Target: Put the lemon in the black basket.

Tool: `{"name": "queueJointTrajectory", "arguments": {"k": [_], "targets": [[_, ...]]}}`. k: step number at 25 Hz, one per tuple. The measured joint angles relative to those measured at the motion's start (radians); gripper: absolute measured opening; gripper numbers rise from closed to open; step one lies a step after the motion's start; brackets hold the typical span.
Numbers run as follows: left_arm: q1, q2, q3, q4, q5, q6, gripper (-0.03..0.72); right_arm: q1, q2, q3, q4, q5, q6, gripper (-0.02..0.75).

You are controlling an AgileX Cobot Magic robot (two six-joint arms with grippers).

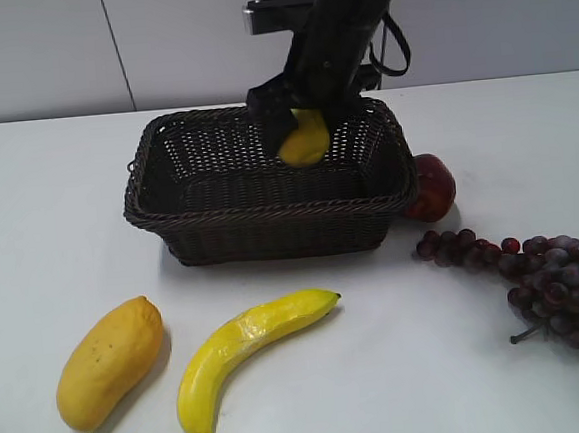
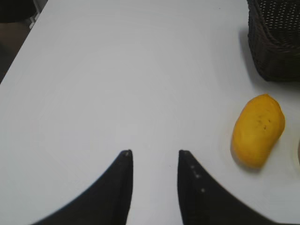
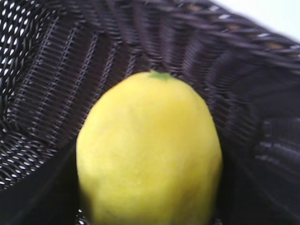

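Note:
The lemon (image 1: 304, 141) is bright yellow and hangs in my right gripper (image 1: 297, 116), which is shut on it over the inside of the black basket (image 1: 269, 210), near the basket's back right part. In the right wrist view the lemon (image 3: 149, 154) fills the middle, with the basket's woven wall (image 3: 61, 89) close behind it. My left gripper (image 2: 154, 154) is open and empty over bare white table, out of the exterior view. A corner of the basket (image 2: 276, 42) shows at the left wrist view's top right.
An orange-yellow mango (image 1: 108, 361) and a yellow banana (image 1: 242, 353) lie in front of the basket. The mango also shows in the left wrist view (image 2: 258, 130). A red apple (image 1: 432, 187) sits at the basket's right side. Dark grapes (image 1: 545, 277) lie at the right.

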Motion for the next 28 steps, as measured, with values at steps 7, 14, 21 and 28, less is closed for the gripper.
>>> {"name": "queueJointTrajectory", "arguments": {"k": [7, 14, 21, 28], "targets": [[0.000, 0.000, 0.000, 0.000, 0.000, 0.000, 0.239, 0.001, 0.010, -0.034, 0.009, 0.085, -0.016, 0.625], [0.000, 0.000, 0.000, 0.000, 0.000, 0.000, 0.239, -0.027, 0.004, -0.190, -0.099, 0.220, -0.015, 0.603], [0.000, 0.000, 0.000, 0.000, 0.000, 0.000, 0.239, -0.154, -0.125, -0.179, -0.168, 0.227, -0.015, 0.594], [0.000, 0.000, 0.000, 0.000, 0.000, 0.000, 0.239, -0.344, -0.310, 0.020, -0.194, 0.227, -0.013, 0.593]]}}
